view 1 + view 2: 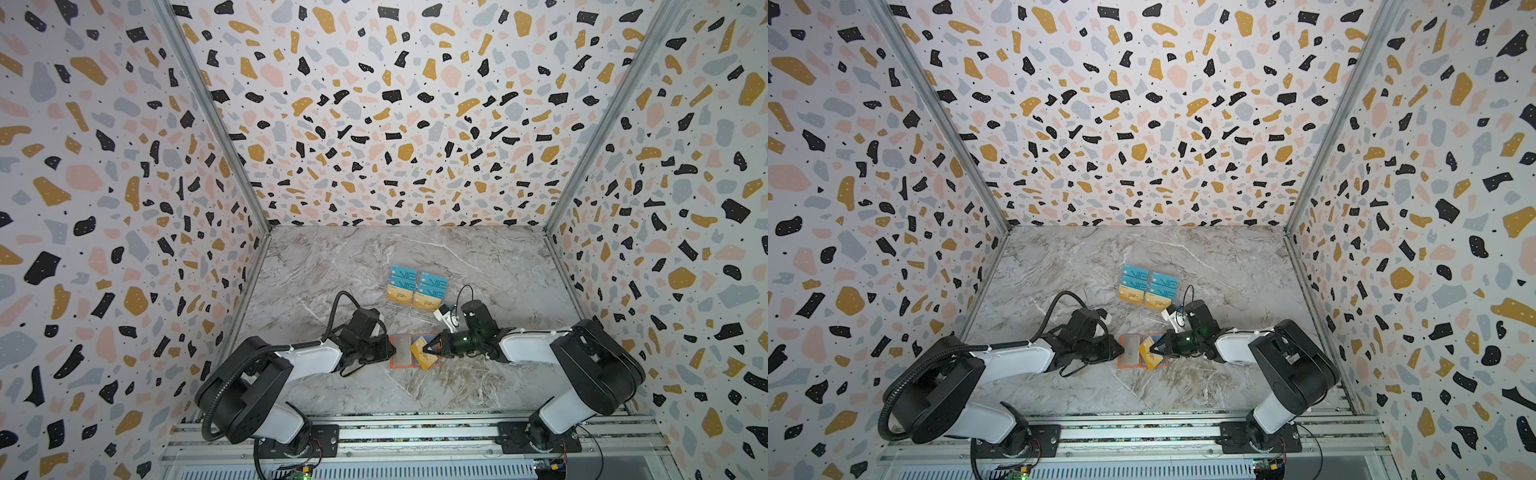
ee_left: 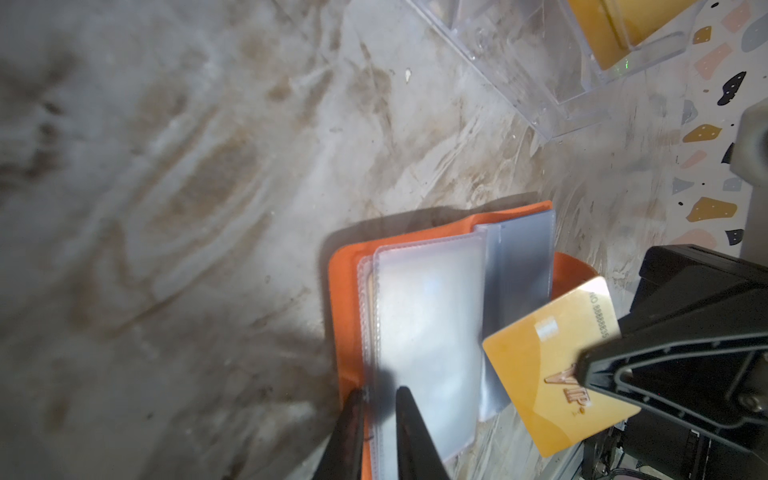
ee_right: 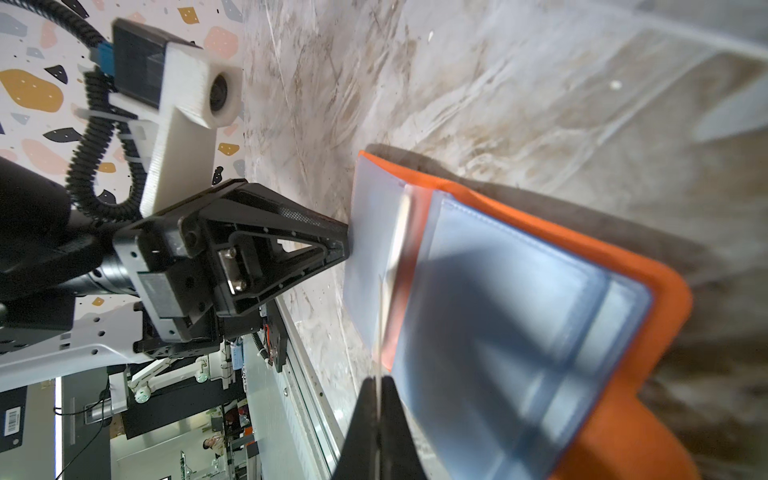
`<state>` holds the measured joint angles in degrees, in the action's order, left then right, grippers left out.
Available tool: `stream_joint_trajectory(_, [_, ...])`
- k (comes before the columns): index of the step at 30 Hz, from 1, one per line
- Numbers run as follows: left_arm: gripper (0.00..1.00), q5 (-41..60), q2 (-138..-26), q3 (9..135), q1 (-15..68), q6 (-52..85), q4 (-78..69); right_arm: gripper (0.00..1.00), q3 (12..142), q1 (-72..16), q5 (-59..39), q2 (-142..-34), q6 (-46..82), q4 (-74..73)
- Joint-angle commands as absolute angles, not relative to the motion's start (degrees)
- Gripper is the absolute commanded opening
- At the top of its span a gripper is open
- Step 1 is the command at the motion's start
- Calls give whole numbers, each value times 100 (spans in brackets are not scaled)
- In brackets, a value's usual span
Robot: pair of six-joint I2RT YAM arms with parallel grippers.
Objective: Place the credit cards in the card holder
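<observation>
The orange card holder (image 1: 400,352) (image 1: 1128,353) lies open on the marble table, its cloudy sleeves (image 2: 428,324) facing up. My left gripper (image 1: 390,351) (image 2: 380,390) is slightly open at the holder's left edge, one finger above the orange cover and one above the top sleeve. My right gripper (image 1: 433,349) (image 3: 379,378) is shut on a gold credit card (image 1: 422,353) (image 2: 548,365). That card is tilted over the holder's right half, one corner against the bluish sleeves (image 3: 498,299). It shows edge-on (image 3: 395,257) in the right wrist view. More teal and gold credit cards (image 1: 417,286) stand behind.
A clear acrylic tiered stand (image 1: 409,309) (image 2: 519,62) holds the other cards just behind the holder. Patterned walls close in three sides. An aluminium rail (image 1: 415,432) with both arm bases runs along the front edge.
</observation>
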<state>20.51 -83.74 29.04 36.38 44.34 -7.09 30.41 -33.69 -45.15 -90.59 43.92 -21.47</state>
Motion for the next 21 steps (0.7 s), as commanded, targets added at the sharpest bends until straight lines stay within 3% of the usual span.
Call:
stream_joint_trajectory(1, [19, 2105, -8460, 2861, 3674, 4439, -563, 0, 3021, -3345, -4474, -9100, 4411, -2213])
stream_joint_trajectory(21, [19, 2092, -8439, 2856, 3674, 4432, -555, 0, 3066, -3342, -4392, -9208, 4324, -2200])
